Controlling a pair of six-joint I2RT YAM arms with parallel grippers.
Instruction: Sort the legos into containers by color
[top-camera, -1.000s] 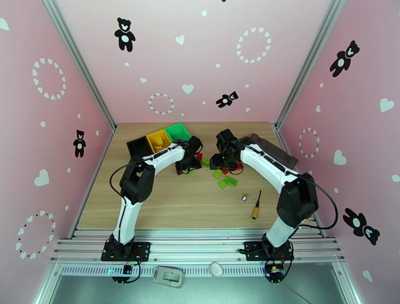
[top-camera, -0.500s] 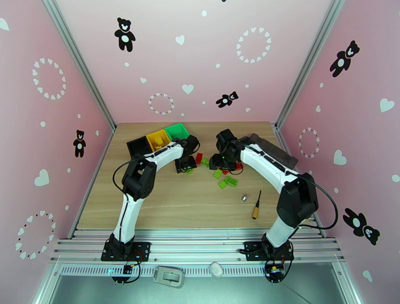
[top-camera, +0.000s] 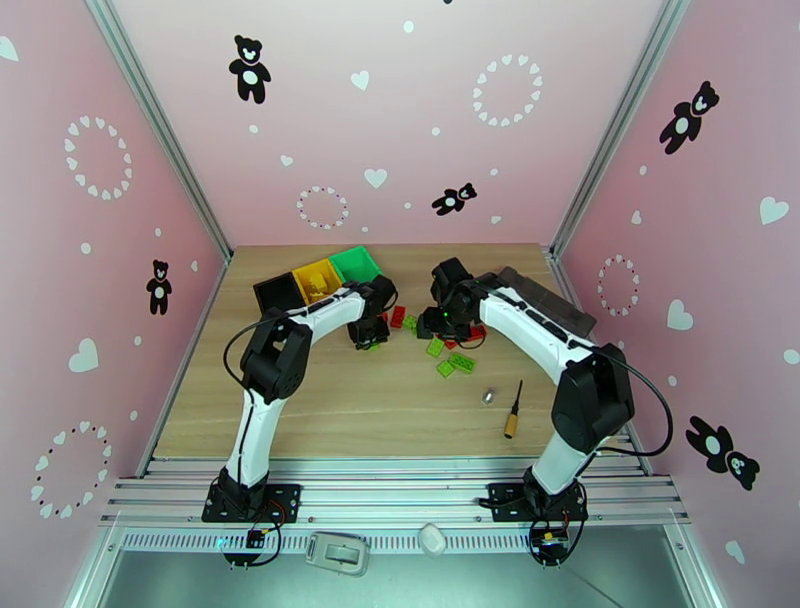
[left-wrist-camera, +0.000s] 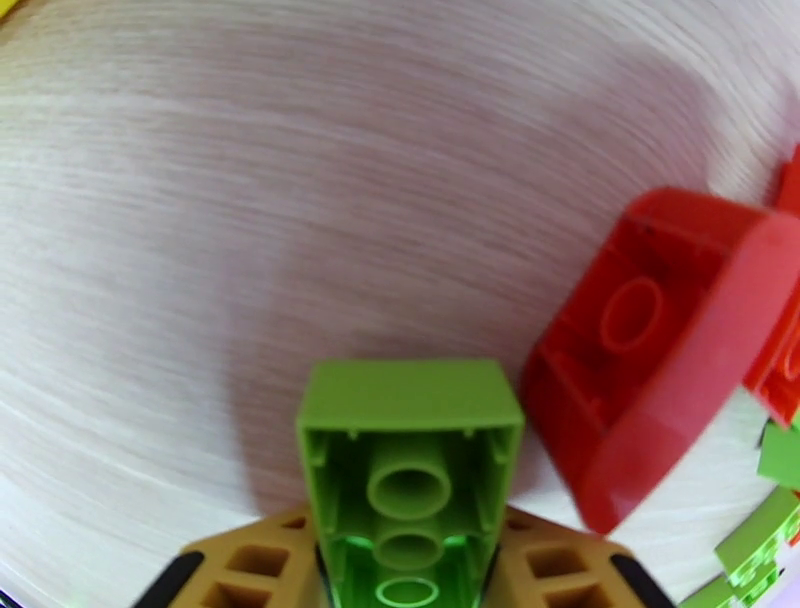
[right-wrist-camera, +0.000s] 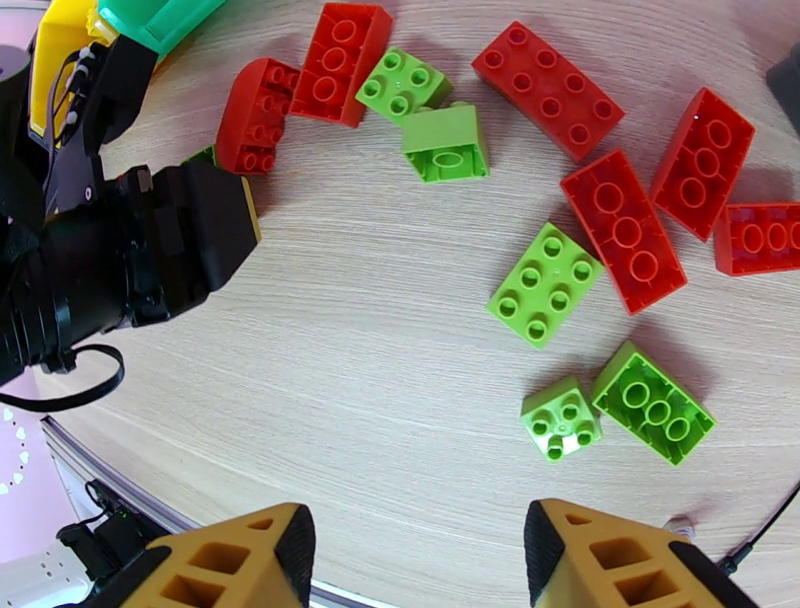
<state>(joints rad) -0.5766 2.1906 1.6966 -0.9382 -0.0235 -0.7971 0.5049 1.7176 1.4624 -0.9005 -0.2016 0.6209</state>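
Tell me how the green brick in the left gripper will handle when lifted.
The light green brick looks like rigid hollow plastic, so it is probably stiff and light. Its smooth walls sit between the fingers of the left gripper, so it might slip or pivot. Flat-sided, it should not roll.

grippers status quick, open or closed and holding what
Left gripper: closed on a light green brick.
Right gripper: open, holding nothing.

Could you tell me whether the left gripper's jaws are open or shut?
Shut on a light green brick: the wrist view shows it pinched between both tan fingers, hollow underside showing.
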